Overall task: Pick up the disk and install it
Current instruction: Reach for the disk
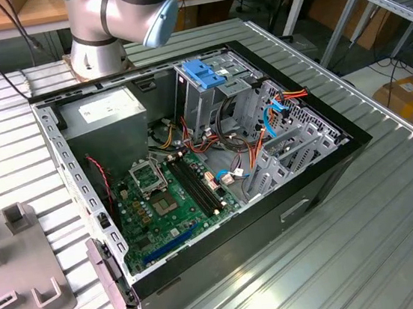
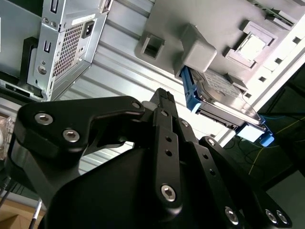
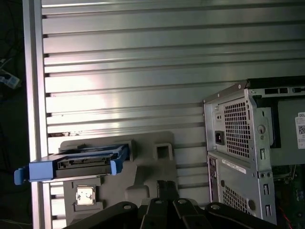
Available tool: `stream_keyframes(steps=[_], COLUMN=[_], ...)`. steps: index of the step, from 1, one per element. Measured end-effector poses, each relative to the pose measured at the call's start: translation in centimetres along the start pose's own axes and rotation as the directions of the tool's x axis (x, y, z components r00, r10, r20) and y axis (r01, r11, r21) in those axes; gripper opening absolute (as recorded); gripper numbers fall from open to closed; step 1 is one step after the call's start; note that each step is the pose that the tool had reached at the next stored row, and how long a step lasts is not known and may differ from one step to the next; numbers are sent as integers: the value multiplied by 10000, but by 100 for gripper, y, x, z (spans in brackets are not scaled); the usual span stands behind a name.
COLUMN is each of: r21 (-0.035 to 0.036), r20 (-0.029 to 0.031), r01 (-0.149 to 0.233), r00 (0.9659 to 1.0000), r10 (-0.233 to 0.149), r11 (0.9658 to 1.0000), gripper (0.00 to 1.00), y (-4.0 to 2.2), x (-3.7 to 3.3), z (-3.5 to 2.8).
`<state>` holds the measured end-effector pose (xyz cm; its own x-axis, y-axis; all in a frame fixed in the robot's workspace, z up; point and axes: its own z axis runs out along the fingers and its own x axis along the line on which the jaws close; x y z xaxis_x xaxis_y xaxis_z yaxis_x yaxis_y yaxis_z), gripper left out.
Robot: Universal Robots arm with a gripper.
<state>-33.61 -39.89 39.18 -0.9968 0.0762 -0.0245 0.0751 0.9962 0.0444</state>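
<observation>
Gripper (image 3: 167,185): closed, empty. Disk (image 3: 78,162): on edge in grey holder (image 3: 140,167), ahead of the gripper, apart. Pickup likely needs jaws squared to flat faces.

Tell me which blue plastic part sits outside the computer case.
The bracket edging the disk, held in the grey fixture; the blue handle sits on the drive cage inside the case.

Exterior overhead-oblique; wrist views toward disk (image 3: 83,163)

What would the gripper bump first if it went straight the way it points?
The gripper would probably meet the grey holder first, beside the disk, though depth is unclear.
</observation>
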Motion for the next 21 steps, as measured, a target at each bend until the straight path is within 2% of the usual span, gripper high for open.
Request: stream_keyframes(steps=[14, 21], r21=[1, 1], r20=[0, 0], r01=[0, 0], r00=[10000, 10000], r10=[0, 0], r11=[10000, 10000], gripper=[11, 11], y=[-1, -5], x=[8, 70], z=[-1, -1])
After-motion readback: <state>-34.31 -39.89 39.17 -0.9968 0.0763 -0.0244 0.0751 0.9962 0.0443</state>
